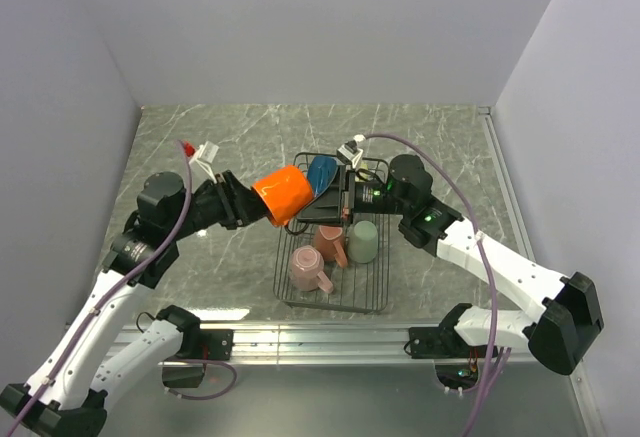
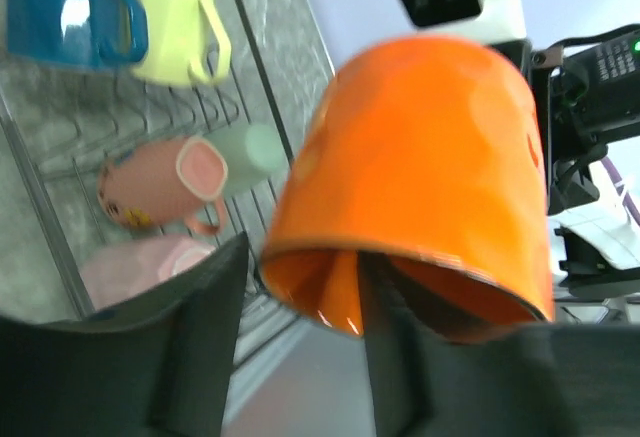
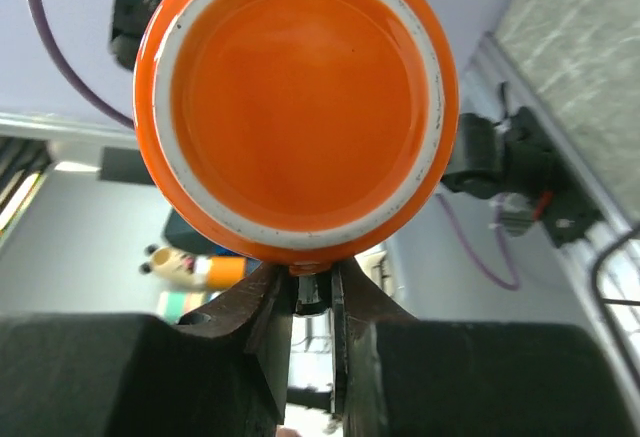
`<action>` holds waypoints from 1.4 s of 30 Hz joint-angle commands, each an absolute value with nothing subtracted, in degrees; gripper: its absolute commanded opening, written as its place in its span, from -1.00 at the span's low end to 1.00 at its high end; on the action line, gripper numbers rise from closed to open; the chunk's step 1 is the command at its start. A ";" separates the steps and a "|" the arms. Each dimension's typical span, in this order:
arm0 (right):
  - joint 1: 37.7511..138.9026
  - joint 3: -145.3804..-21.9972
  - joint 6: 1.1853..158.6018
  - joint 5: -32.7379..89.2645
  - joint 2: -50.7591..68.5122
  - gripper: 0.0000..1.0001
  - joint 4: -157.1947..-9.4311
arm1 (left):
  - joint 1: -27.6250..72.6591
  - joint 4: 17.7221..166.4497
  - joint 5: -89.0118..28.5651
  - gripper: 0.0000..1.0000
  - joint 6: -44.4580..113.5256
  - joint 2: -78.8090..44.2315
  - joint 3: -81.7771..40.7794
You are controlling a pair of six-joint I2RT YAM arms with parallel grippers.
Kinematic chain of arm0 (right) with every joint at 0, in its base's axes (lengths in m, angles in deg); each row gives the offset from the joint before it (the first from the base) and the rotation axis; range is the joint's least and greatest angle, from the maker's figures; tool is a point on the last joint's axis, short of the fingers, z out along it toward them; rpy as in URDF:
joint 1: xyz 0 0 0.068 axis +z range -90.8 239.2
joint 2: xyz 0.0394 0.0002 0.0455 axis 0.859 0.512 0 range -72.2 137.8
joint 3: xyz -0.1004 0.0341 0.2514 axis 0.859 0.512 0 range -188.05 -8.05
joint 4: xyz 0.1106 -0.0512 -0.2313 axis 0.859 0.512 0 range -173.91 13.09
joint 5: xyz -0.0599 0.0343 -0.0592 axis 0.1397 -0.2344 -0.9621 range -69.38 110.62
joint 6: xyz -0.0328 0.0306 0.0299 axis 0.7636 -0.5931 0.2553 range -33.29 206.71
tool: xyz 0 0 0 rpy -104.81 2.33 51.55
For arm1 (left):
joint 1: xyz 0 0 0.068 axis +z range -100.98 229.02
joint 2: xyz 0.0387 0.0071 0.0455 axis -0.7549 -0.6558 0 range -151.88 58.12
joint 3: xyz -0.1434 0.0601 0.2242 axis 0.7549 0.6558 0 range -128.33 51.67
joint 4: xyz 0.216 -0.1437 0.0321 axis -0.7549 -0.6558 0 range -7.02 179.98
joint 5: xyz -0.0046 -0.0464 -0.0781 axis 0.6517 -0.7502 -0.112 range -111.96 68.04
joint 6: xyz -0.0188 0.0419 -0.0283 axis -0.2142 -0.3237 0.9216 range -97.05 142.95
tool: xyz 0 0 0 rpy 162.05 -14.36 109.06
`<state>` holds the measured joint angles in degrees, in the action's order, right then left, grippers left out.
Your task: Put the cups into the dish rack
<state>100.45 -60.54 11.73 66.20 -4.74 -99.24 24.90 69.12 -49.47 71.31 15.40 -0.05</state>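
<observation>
My left gripper (image 1: 250, 207) has let go of the bright orange mug (image 1: 285, 194), which my right gripper holds in the air at the left edge of the black wire dish rack (image 1: 335, 304). In the left wrist view one finger (image 2: 400, 347) is inside the rim and the other outside. My right gripper (image 1: 338, 200) is at the mug's base (image 3: 300, 97), fingers (image 3: 262, 327) nearly together, pinching a small orange part, seemingly the handle. In the rack lie the blue mug (image 1: 321, 173), two pink mugs (image 1: 308, 269) (image 1: 331, 242) and the mint mug (image 1: 363, 241). The pale yellow mug (image 2: 180, 17) shows beside the blue mug (image 2: 60, 12).
The rack sits mid-table on a grey marble surface. An aluminium rail (image 1: 330, 342) runs along the near edge between the arm bases. Walls close the left, back and right sides. A purple cable (image 1: 440, 172) loops over the right arm.
</observation>
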 commanded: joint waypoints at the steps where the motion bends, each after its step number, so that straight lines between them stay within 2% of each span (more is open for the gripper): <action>1: 98.84 -62.02 18.15 62.55 -9.61 -1.00 -97.12 | 24.06 66.43 -51.06 0.08 70.07 15.32 -0.27; 6: 95.15 -62.45 28.50 58.87 -14.45 -1.00 -84.38 | 23.97 64.67 -48.60 0.36 68.66 14.62 0.43; 7: 95.06 -63.50 31.83 56.68 -15.68 -1.00 -74.69 | 23.97 64.41 -48.16 0.39 68.48 14.44 0.52; 9: 94.89 -65.71 40.98 51.23 -16.65 -1.00 -66.63 | 24.05 63.97 -47.37 0.46 67.96 13.65 0.60; 12: 94.97 -65.10 47.94 44.21 -19.55 -1.00 -54.50 | 24.14 62.40 -44.13 0.45 67.17 12.16 0.17; 16: 95.32 -62.47 53.39 37.07 -23.94 -1.00 -47.02 | 24.06 62.38 -42.18 0.42 66.55 11.01 -0.45; 22: 99.79 -57.98 55.15 26.98 -27.38 -1.00 -42.61 | 24.06 63.00 -42.00 0.34 65.85 8.46 -0.80; 27: 113.58 -59.82 53.93 14.92 -22.21 -1.00 -39.71 | 24.06 63.26 -42.44 0.27 65.06 6.27 -1.59; 29: 115.53 -59.82 52.96 12.37 -21.14 -1.00 -39.96 | 24.14 63.00 -42.44 0.25 64.79 5.56 -2.20; 42: 120.19 -57.01 54.71 9.02 -20.53 -1.00 -38.29 | 24.14 61.24 -41.04 0.18 64.88 8.10 -0.63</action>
<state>118.62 -57.05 53.41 11.91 -19.98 -35.66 24.18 61.25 -42.02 65.63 5.85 -0.36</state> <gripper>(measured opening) 0.224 0.596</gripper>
